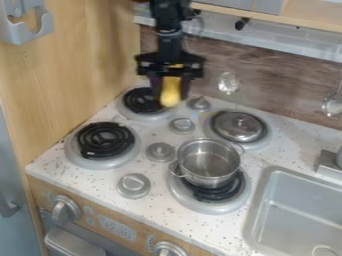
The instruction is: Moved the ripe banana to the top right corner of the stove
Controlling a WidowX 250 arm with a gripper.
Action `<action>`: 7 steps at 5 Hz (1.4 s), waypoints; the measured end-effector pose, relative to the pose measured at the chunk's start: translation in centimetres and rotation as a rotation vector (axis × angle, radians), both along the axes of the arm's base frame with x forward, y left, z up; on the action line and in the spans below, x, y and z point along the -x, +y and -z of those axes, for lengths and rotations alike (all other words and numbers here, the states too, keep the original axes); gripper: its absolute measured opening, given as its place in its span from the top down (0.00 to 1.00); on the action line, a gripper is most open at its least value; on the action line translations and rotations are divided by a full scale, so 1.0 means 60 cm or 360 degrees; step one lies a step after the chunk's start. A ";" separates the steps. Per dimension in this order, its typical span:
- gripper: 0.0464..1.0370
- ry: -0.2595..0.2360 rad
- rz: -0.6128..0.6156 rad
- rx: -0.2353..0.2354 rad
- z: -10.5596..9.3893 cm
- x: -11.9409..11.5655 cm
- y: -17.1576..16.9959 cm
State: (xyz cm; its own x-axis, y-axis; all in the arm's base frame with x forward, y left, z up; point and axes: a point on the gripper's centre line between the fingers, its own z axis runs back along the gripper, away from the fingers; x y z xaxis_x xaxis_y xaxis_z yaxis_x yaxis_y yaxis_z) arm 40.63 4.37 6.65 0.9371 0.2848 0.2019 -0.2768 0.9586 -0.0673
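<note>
the black hand (171, 90) is pinching the yellow banana (170, 97) in the air by the back left burner (141, 101), and it looks light, stiff and a bit slick, so a snug squeeze around its middle should stop it slipping out.

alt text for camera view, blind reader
Black robot gripper holding a yellow banana above a toy stove, near the back left burner. A metal pot sits on the front right burner, a lid behind it, a sink to the right.
</note>
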 end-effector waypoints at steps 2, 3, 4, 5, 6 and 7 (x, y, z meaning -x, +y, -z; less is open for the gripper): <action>0.49 0.0041 -0.0032 -0.0095 0.076 -0.033 0.026; 0.49 0.0114 -0.0038 -0.0144 0.115 -0.050 0.038; 0.40 0.0151 -0.0046 -0.0181 0.134 -0.068 0.047; 0.09 0.0231 -0.0032 -0.0158 0.157 -0.073 0.046; 0.02 0.0248 -0.0009 -0.0144 0.150 -0.076 0.044; 0.03 0.0301 -0.0012 -0.0136 0.146 -0.059 0.041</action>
State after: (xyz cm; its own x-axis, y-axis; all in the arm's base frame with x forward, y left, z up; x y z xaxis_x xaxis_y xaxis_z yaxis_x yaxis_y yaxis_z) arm 44.18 6.85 -2.10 0.9584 0.2815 0.0465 -0.2842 0.9564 0.0681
